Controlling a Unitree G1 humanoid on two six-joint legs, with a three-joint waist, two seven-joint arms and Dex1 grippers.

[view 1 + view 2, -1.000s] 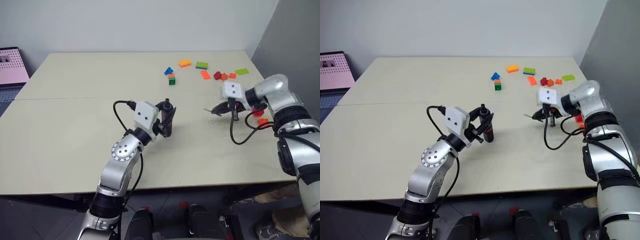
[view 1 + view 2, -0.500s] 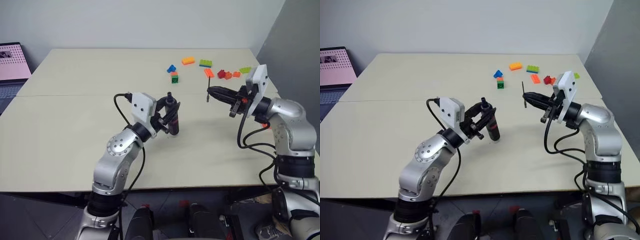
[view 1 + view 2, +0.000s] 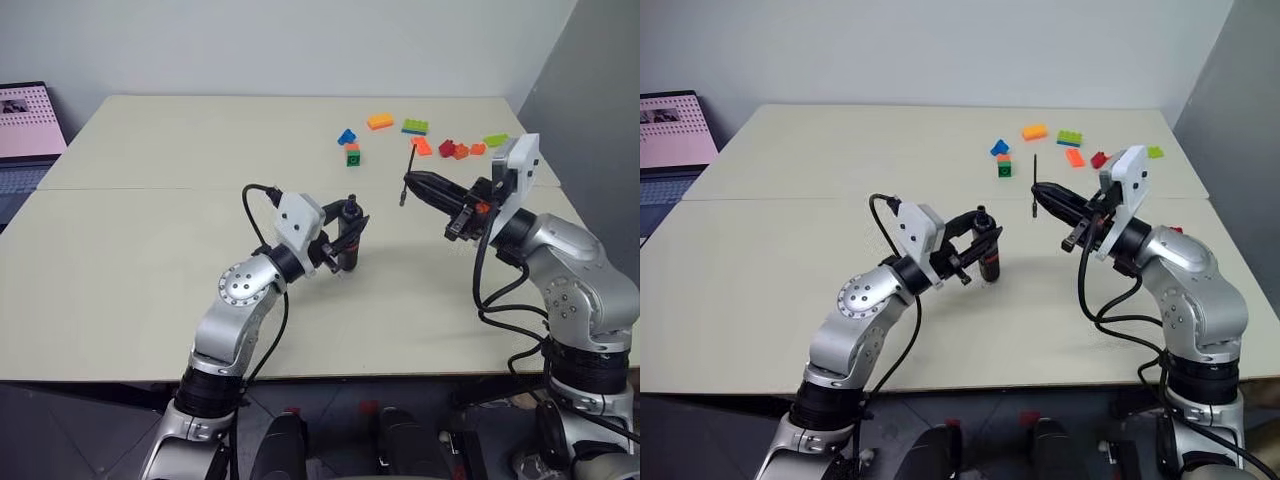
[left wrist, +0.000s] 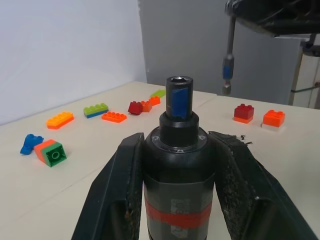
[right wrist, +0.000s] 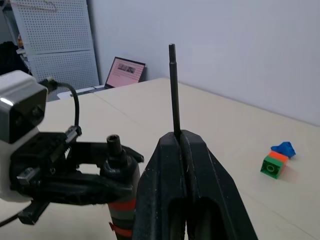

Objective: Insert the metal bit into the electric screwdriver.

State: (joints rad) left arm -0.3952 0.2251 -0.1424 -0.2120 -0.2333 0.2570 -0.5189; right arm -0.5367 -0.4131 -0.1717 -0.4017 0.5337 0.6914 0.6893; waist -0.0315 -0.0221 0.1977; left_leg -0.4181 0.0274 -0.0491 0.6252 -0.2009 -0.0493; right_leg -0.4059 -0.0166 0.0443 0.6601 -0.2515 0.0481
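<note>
One electric screwdriver (image 3: 348, 243) clamped upright in left gripper (image 3: 343, 240); one metal bit (image 3: 406, 176) pinched in right gripper (image 3: 412, 183).

bare table (image 3: 150, 230) between arms, toy bricks (image 3: 400, 140) (far edge)

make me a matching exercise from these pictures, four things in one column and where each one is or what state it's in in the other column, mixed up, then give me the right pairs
Things:
1. metal bit
2. electric screwdriver
3. green and orange brick
4. laptop

Places or states:
A. lying on the table near the blue brick
B. open, beyond the table's left edge
C. upright, clamped in the left gripper, socket end up
D. pinched in the right gripper, off the table

Pairs: 1-D, 2-C, 3-A, 4-B
</note>
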